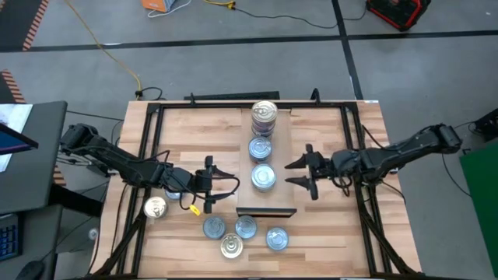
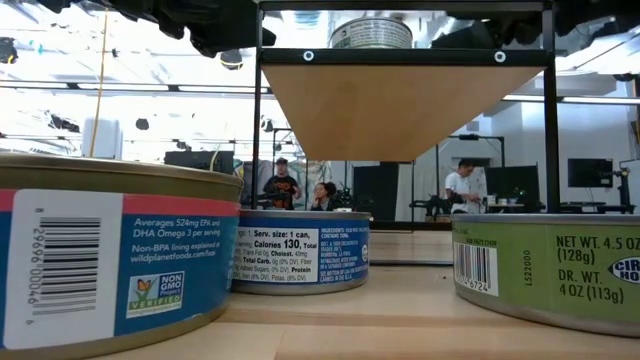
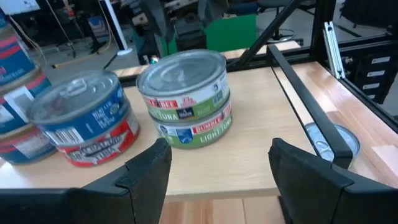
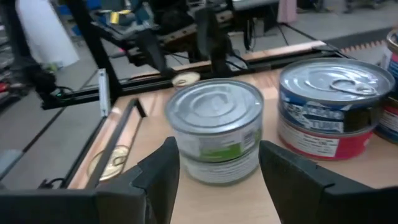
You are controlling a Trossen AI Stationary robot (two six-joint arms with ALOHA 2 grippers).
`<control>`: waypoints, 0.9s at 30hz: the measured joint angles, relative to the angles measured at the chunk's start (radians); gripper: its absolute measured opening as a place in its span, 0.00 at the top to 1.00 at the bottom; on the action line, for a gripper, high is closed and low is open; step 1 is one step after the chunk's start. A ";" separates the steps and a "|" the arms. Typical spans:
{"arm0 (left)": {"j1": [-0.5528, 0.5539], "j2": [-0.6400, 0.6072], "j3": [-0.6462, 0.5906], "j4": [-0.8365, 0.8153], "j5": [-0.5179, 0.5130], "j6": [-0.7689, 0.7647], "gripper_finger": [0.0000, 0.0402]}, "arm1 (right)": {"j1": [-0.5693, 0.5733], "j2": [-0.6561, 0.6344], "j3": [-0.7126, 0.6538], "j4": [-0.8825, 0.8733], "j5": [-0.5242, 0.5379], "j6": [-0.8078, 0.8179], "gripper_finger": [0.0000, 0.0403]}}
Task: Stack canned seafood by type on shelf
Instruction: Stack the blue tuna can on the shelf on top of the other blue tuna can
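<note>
I've got both arms flanking the shelf, the light board running up the centre of the high frame. My left gripper sits just left of it with its fingers spread and nothing between them; my right gripper sits just right of it, released too, fingers apart. Between them, on the shelf's lower end, is a two-high stack of green-label tuna tins, right ahead in both wrist views. Above it in frame is a blue-and-red stack, then a taller stack at the top. Loose tins lie on the bench at lower centre, one gold-topped tin at lower left.
</note>
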 joint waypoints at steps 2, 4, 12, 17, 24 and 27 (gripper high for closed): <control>-0.004 0.000 0.000 -0.002 0.000 -0.019 0.36 | 0.010 -0.018 -0.003 -0.014 0.001 -0.017 0.40; -0.016 -0.006 0.000 -0.003 -0.001 -0.041 0.36 | 0.022 -0.037 -0.003 -0.019 0.008 -0.045 0.40; -0.118 -0.134 0.065 -0.501 -0.049 -0.390 0.36 | 0.021 -0.165 -0.002 -0.084 0.028 -0.132 0.40; -0.188 -0.176 0.077 -0.717 0.049 -0.655 0.36 | 0.021 -0.225 -0.001 -0.094 0.063 -0.206 0.40; -0.245 -0.098 0.078 -0.908 0.119 -0.945 0.36 | 0.015 -0.251 -0.001 -0.064 0.064 -0.218 0.40; -0.226 -0.091 0.077 -1.105 0.057 -1.106 0.36 | 0.025 -0.240 -0.001 -0.059 0.064 -0.144 0.40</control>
